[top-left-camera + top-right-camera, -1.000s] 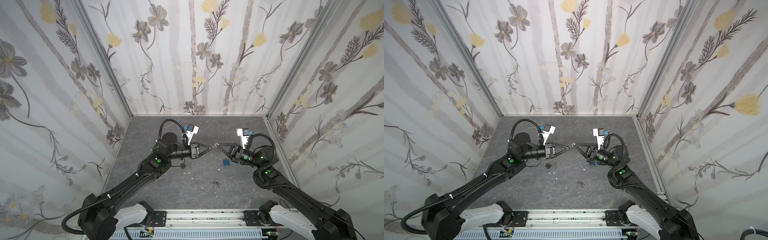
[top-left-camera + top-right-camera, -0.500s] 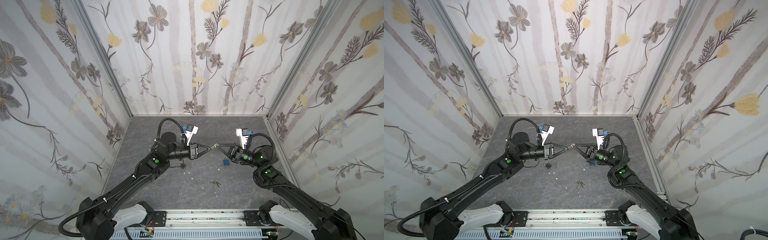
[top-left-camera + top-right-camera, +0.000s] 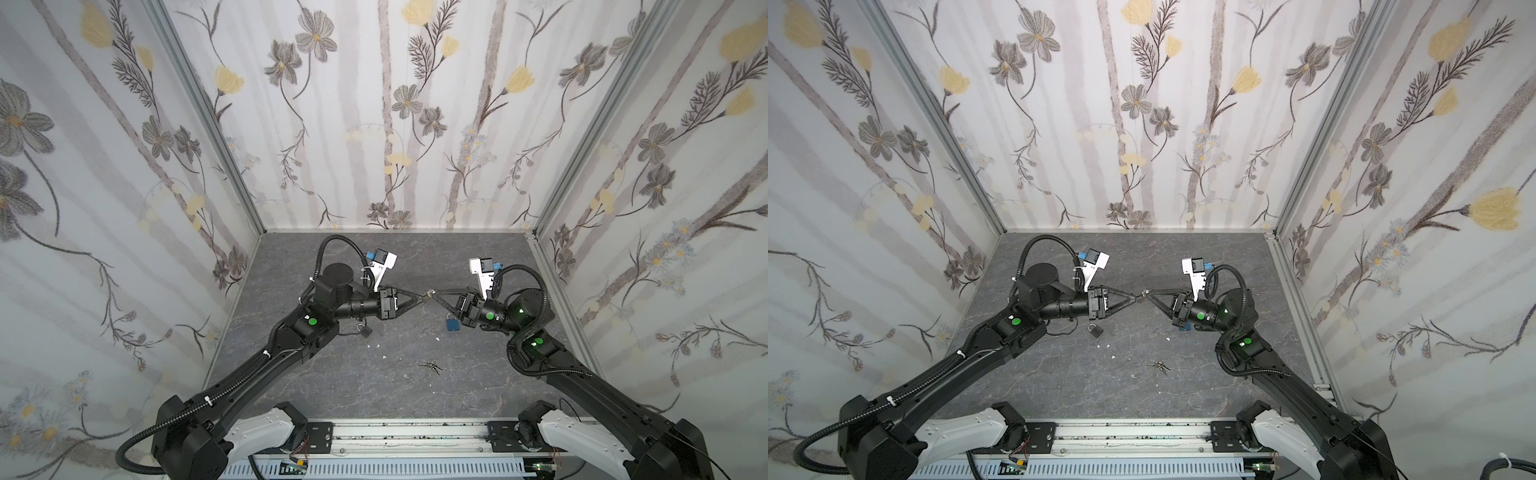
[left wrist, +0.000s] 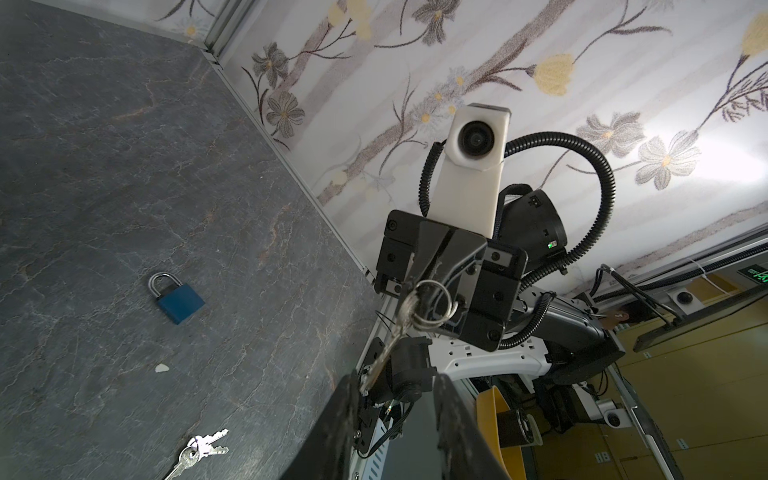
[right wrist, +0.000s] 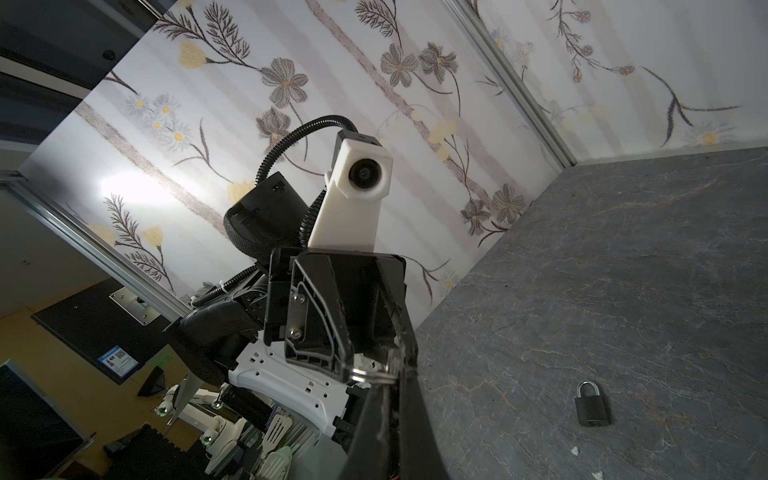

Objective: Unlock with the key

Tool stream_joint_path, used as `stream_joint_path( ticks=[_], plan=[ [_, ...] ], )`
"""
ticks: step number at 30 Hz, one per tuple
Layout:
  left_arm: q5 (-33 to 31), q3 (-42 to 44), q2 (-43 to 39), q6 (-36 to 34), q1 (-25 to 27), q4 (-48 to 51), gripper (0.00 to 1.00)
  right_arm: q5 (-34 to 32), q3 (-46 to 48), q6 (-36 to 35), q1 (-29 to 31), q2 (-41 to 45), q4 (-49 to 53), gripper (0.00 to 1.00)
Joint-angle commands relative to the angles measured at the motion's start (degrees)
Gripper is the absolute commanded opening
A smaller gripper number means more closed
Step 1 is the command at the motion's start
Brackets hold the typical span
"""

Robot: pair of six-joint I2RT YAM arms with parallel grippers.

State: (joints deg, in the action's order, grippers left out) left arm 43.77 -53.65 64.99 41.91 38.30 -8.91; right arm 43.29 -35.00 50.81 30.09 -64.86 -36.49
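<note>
Clearance is ample at the left: bare, dark, stone-patterned floor [image 3: 291, 257] lies between the flowered left wall [image 3: 124, 208] and the left arm [image 3: 266, 365]. That arm reaches in from the front rail [image 3: 415, 432], forearm raised, wrist turned toward the centre. Black padlock [image 3: 365, 330] lies on the floor under that wrist, well apart from every wall. Left gripper [image 3: 420, 296] hangs above mid-floor with its jaws apart. In the left wrist view the blade tip of the key [image 4: 392, 332] sits between its fingers [image 4: 340, 411], close against one; contact cannot be confirmed. Right gripper [image 3: 433, 293] faces it tip to tip, jaws together, clamped on the key at its ring end, with the key ring [image 4: 436, 305] hanging beside the fingertips. Spare keys [image 3: 431, 366] lie on open floor nearer the rail, with white flecks [image 3: 376, 345] nearby. Blue padlock [image 3: 453, 323] lies flat beneath the right wrist. Right arm [image 3: 582, 382] mirrors the left, with bare floor separating it from the right wall [image 3: 644, 208].
</note>
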Motion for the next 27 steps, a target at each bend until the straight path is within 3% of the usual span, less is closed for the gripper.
stream_joint_path(
  ticks=[1,7,19,22,24,27],
  plan=[
    [1.65,0.28,0.14,1.19,0.00,-4.29,0.34,0.47,0.02,1.29,-0.04,-0.16,-3.02,0.00],
    [2.40,0.64,0.85,1.92,0.08,-5.76,0.35,1.09,0.11,2.26,-0.10,-0.54,-4.55,0.00],
    [2.43,0.69,0.58,1.73,0.11,-6.33,0.01,1.97,0.88,2.98,-0.12,-1.23,-5.70,0.00],
    [0.80,-0.12,0.25,-0.28,0.14,-2.05,0.00,2.00,1.70,2.49,-0.33,-1.32,-5.15,0.00],
    [-0.44,-1.00,0.18,-2.12,0.06,1.60,0.00,1.67,2.21,1.69,-0.55,-1.11,-4.13,0.05],
    [-3.38,-3.47,0.28,-5.88,0.07,9.49,0.00,-0.73,2.48,-2.29,-1.32,-0.13,1.92,0.26]
  ],
)
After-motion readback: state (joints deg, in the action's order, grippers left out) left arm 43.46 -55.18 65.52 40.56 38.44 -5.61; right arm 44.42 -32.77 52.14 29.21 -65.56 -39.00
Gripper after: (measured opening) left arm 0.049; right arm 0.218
